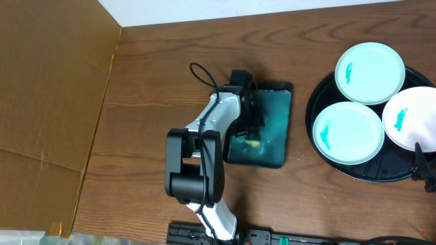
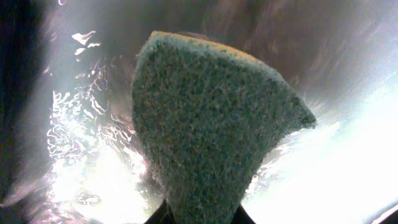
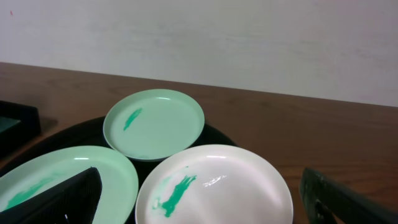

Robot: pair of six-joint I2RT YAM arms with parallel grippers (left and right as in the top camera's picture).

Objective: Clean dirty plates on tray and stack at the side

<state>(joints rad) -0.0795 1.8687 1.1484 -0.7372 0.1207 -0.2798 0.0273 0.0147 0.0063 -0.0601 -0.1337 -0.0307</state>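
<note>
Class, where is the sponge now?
Overhead, centre: the sponge, held by the left gripper, is in the teal tray, left of the round black tray.

One white plate and two pale mint-green plates [image 1: 370,73] [image 1: 347,133] [image 1: 415,119], each smeared turquoise. Glossy black on the round tray [image 1: 381,171]; dark teal on the rectangular tray [image 1: 278,109]. Speckled grey-green sponge [image 2: 211,124], yellow along its top edge. Brown wood grain across the table [image 1: 150,82]; plain tan cardboard [image 1: 48,102].

Identified as a lab-type robot test station. Shown by: left arm [image 1: 197,170] mounted at the edge of a wood-grain desk [image 1: 150,75], bare white wall [image 3: 205,37] behind, cardboard sheet [image 1: 48,102] alongside, plates [image 1: 370,73] daubed with turquoise smears.
</note>
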